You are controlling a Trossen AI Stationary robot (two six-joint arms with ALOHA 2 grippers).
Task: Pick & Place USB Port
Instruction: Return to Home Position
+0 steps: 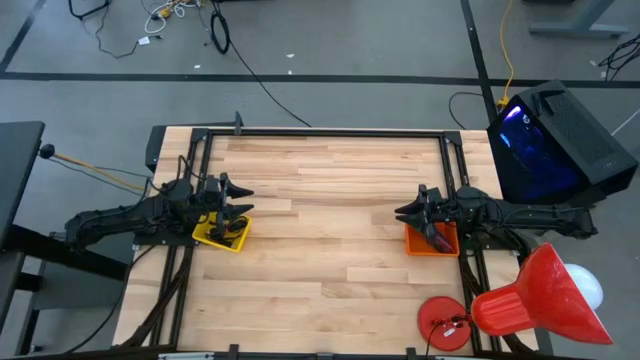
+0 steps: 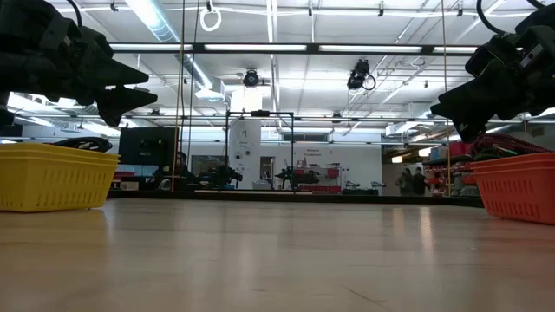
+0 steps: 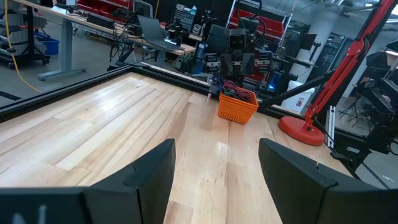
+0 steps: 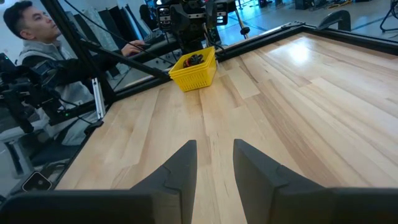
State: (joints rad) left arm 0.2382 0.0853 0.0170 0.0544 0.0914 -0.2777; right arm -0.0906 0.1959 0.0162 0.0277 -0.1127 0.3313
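A yellow basket (image 1: 222, 233) stands at the table's left side with dark cable-like items in it (image 4: 196, 59). An orange basket (image 1: 432, 240) stands at the right side and holds dark and red cords (image 3: 236, 94). I cannot make out a USB port among them. My left gripper (image 1: 246, 201) hovers over the yellow basket's far edge, open wide (image 3: 216, 149), pointing toward the table's middle. My right gripper (image 1: 404, 212) hovers at the orange basket's left rim, open with a narrower gap (image 4: 214, 149). Both are empty and above the baskets in the low view (image 2: 121, 91) (image 2: 460, 108).
Bare wooden tabletop (image 1: 330, 220) lies between the two baskets. A black frame rail (image 1: 320, 133) runs round the table. A red stand with round base (image 1: 445, 322) and red cone (image 1: 540, 295) sits at the near right corner. A person (image 4: 37, 37) sits beyond the left edge.
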